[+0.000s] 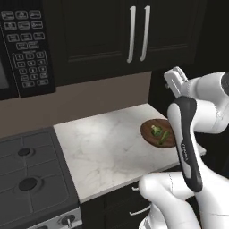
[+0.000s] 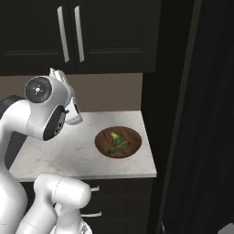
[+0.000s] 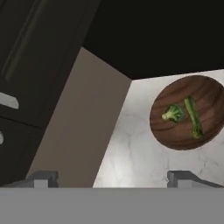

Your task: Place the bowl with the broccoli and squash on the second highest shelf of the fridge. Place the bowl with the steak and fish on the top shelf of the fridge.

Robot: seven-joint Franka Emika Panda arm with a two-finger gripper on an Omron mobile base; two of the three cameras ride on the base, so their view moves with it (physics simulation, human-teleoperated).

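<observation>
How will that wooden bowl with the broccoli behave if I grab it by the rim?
The bowl looks rigid and shallow, so it should lift without flexing. The broccoli and squash lie loose inside and would probably slide if it tilts. Sitting near the counter edge, a push could tip it off.

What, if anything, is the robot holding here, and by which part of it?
Nothing. The gripper is open, its fingers spread with only air between them, hovering apart from the wooden bowl of broccoli and squash on the counter.

1. A white marble surface (image 1: 107, 147) with dark drawers below.
2. A grey stove top (image 1: 29, 179) with round burners is just beside it.
3. Dark upper cabinets with long silver handles (image 1: 137, 33).
4. A black microwave keypad panel (image 1: 27, 44).
</observation>
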